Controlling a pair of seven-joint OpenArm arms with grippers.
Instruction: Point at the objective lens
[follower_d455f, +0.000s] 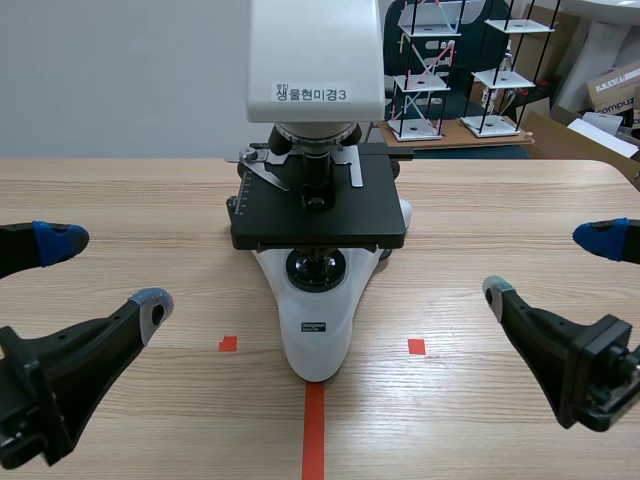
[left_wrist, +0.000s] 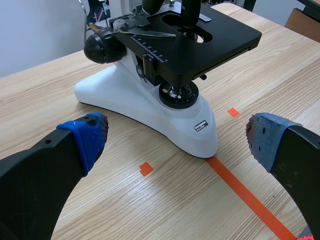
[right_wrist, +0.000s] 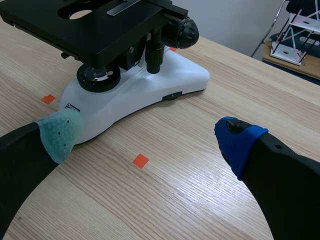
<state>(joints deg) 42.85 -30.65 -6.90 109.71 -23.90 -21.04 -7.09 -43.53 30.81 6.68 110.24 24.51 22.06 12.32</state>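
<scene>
Currently both grippers sit low by the bench's (follower_d455f: 120, 190) near edge: left gripper (follower_d455f: 105, 272) at the left edge, right gripper (follower_d455f: 548, 265) at the right edge. The fingers of each are spread wide and nothing is held.

Microscope (follower_d455f: 318, 300) is set mid-bench, base toe toward the near edge on the tape line (follower_d455f: 313, 430), presumably so reach is equal for either arm. Objective lens (follower_d455f: 318, 172) is found under the white head (follower_d455f: 315, 60), hanging straight down over the stage (follower_d455f: 318, 222). Whether its tip touches the stage cannot be told.

Pointing is judged not yet begun, given the standoff. Bare bench is available on both sides of the base.

Lens access is boxed in: head above, stage below, slide clip (follower_d455f: 262, 165) just beside it on the left. A front or side approach above stage level is likely needed, with stage edges and focus knob (left_wrist: 102, 47) to be cleared.
</scene>
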